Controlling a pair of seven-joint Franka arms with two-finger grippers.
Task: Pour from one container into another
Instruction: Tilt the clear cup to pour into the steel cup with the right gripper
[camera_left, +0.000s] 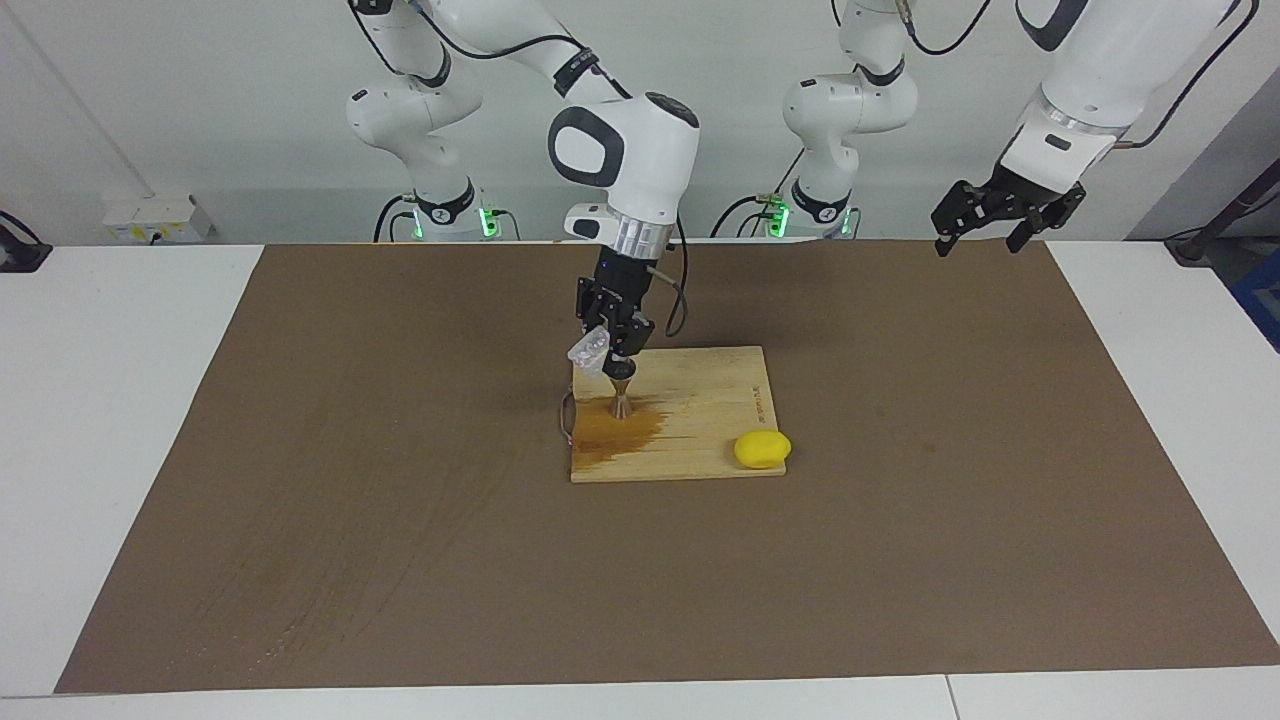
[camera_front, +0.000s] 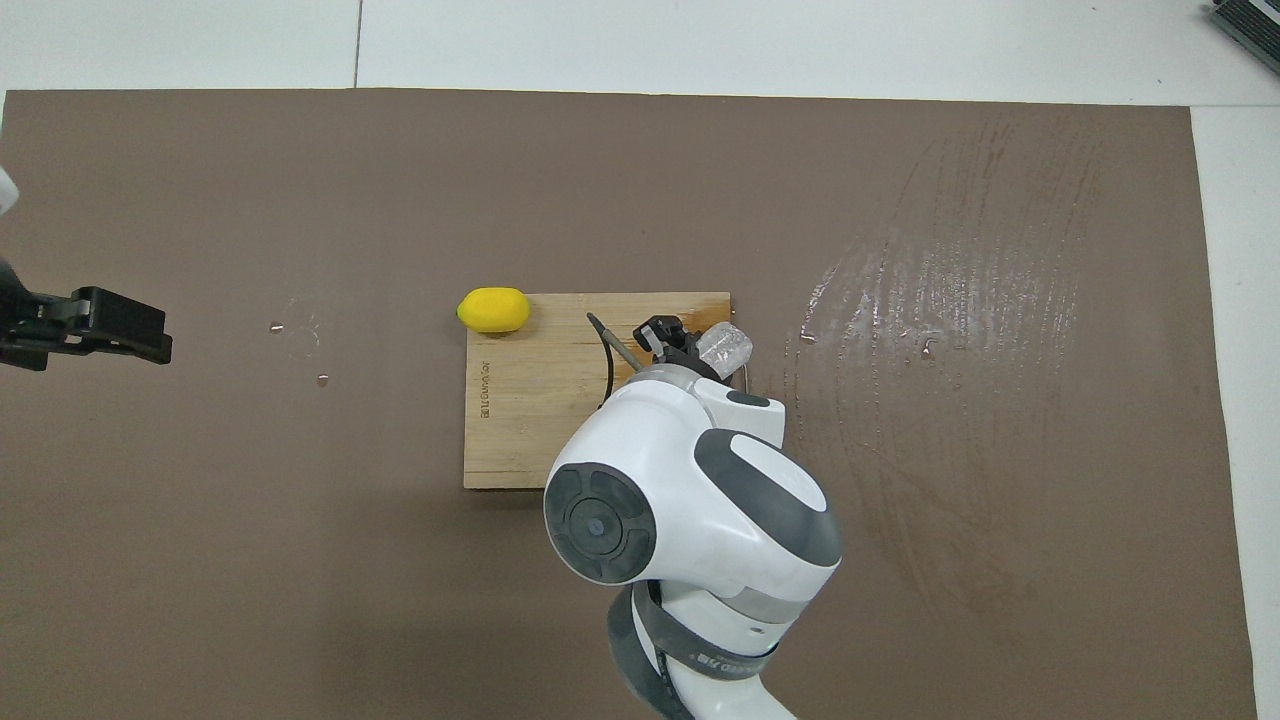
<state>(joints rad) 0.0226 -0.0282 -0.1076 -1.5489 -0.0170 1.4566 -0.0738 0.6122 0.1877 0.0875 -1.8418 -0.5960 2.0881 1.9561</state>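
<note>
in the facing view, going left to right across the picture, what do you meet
Tilted small clear plastic cup held by the right gripper → small steel hourglass jigger on the wooden board → yellow lemon-shaped object → left gripper, raised and waiting.

In the overhead view the right arm's wrist housing (camera_front: 690, 500) is covering the jigger entirely, along with the near corner of the wooden board (camera_front: 520, 400) toward the right arm's end of the desk. Only part of the clear cup (camera_front: 726, 346) is peeking out past it. The left gripper (camera_front: 120, 325) is being cut off by the picture's edge there.
</note>
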